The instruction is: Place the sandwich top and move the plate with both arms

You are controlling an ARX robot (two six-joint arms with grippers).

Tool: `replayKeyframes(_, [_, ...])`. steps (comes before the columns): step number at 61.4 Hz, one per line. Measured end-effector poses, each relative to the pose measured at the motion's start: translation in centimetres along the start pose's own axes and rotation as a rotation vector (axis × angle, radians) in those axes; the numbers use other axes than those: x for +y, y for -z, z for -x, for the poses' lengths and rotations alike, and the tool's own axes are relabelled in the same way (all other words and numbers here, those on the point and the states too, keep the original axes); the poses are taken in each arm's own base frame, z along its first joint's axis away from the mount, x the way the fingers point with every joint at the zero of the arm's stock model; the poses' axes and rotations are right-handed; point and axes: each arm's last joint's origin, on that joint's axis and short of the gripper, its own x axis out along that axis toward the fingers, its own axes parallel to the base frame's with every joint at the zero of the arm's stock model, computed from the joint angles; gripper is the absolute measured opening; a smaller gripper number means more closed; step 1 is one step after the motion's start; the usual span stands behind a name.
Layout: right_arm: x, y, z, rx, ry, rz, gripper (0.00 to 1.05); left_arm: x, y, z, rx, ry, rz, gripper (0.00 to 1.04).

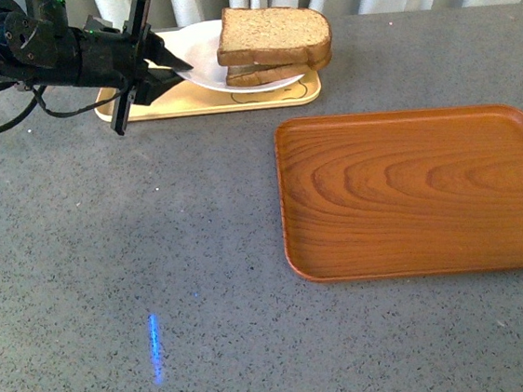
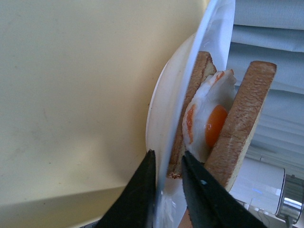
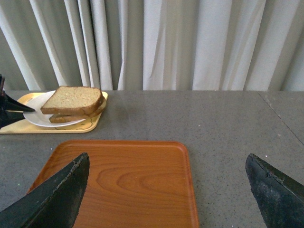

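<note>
Grey speckled worktop (image 1: pixel 156 263) runs back to pale curtains (image 3: pixel 190 42). Against its far edge, left of centre, the plate (image 1: pixel 192 49) sits on a yellow tray (image 1: pixel 233 101), with the sandwich top (image 1: pixel 273 34) lying over the fried egg (image 2: pixel 209 118) (slightly askew). The left gripper (image 2: pixel 168 153) is pinched onto the plate's rim. The right gripper (image 3: pixel 167 159) hangs spread and empty by the wooden tray (image 1: pixel 411 190), well apart from the plate. Lifted from that single rim, the plate would likely tip, and the slippery egg could let the top slide off.

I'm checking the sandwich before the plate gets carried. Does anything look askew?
Yes. The sandwich top lies tilted and offset over the fried egg, not flush with the lower slice. The left gripper pinches the plate rim beside it.
</note>
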Motion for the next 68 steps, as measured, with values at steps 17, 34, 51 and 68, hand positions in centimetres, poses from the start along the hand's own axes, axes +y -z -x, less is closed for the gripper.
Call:
replayKeyframes(17, [0.0,0.0,0.0,0.0,0.0,0.0,0.96,0.5,-0.6,0.6,-0.014,0.002,0.001,0.64])
replayKeyframes(34, [0.0,0.0,0.0,0.0,0.0,0.0,0.96,1.2,-1.8,1.6,-0.035,0.0,0.012,0.66])
replayKeyframes(51, [0.0,0.0,0.0,0.0,0.0,0.0,0.96,1.7,-2.7,4.8,-0.095,0.048,0.007,0.58])
replayKeyframes(68, [0.0,0.0,0.0,0.0,0.0,0.0,0.96,-0.4,-1.2,10.4,-0.16,0.123,-0.028,0.78])
